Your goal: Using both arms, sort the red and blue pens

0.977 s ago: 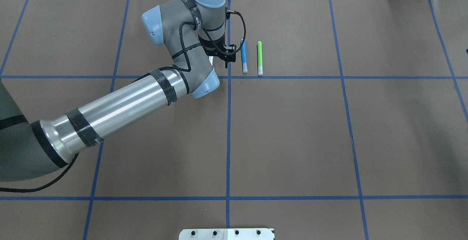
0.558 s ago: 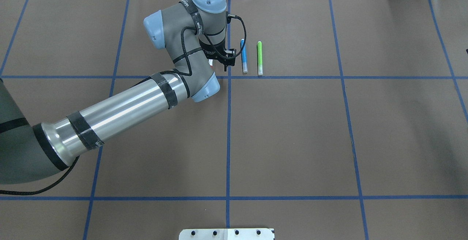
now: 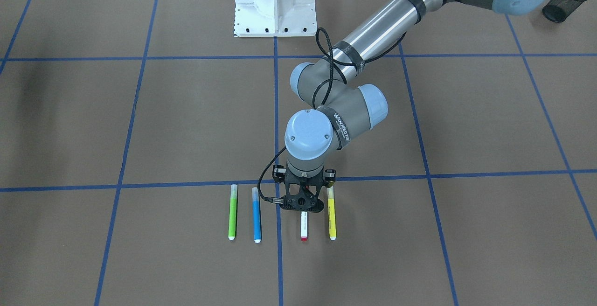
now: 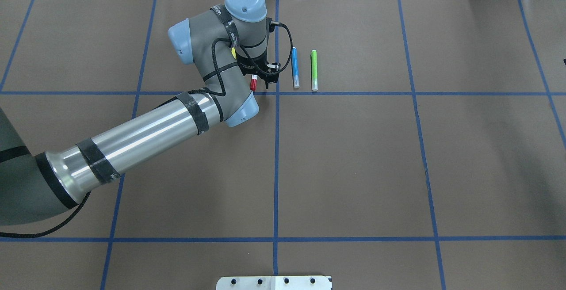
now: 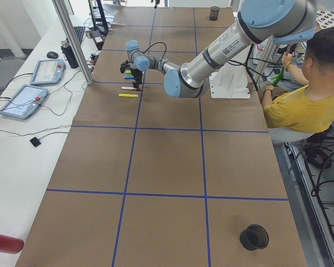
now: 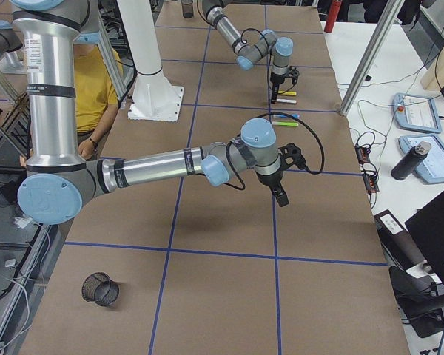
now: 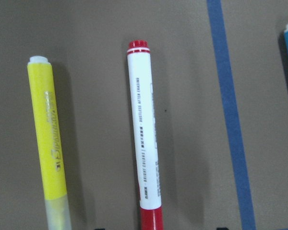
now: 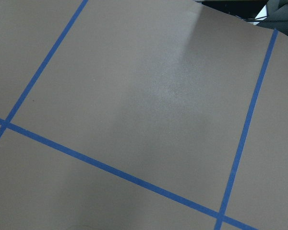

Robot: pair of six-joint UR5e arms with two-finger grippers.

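At the far end of the table (image 4: 353, 170), we are hovering the left gripper (image 3: 302, 205) over the red pen (image 3: 304, 226), fingers spread to either side of it and gripping nothing. Neither pen looks sorted yet: it and the blue pen (image 3: 256, 215) are lying in a row with the green marker (image 3: 232, 212) and yellow marker (image 3: 331, 215). The yellow one is crowding the red pen's flank, with open table elsewhere. The right gripper (image 6: 281, 196) is hanging mid-table, and its fingers are wide open.
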